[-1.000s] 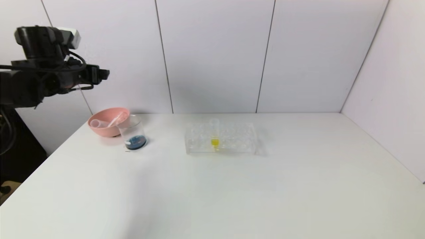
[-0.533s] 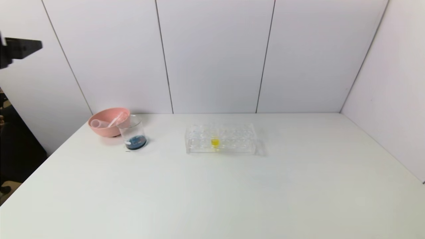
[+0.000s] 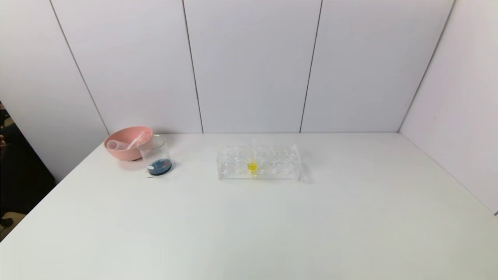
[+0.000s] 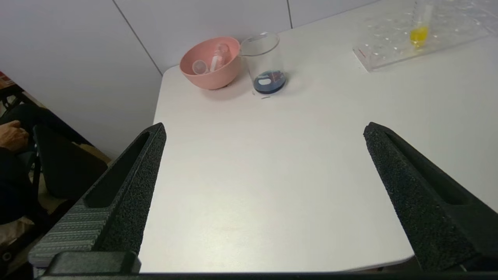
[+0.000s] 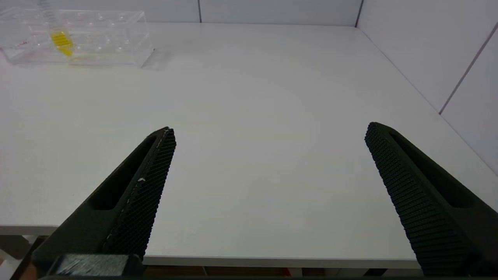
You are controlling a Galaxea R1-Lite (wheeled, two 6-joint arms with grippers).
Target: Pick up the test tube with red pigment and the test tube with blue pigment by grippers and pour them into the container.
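The container [image 3: 155, 155], a clear glass beaker, stands at the table's far left with dark blue liquid [image 3: 158, 167] in its bottom; the left wrist view also shows the container [image 4: 264, 62]. No tube with red or blue pigment is in view. Two clear tubes [image 3: 116, 144] with no colour that I can see lie in the pink bowl [image 3: 120, 154]. My left gripper [image 4: 264, 126] hangs open and empty above the table's near left part, well short of the beaker. My right gripper [image 5: 270, 127] is open and empty over the table's near edge. Neither arm shows in the head view.
A clear tube rack [image 3: 272, 165] stands at the middle back and holds one tube with yellow liquid [image 3: 252, 166]. The pink bowl [image 4: 212, 77] touches the beaker's far-left side. White walls close the back and right. A seated person's hand [image 4: 13, 134] shows off the table's left.
My left arm, raised at the upper left of the head view a second ago, has drawn back to the left and out of that view. The things on the table have not moved.
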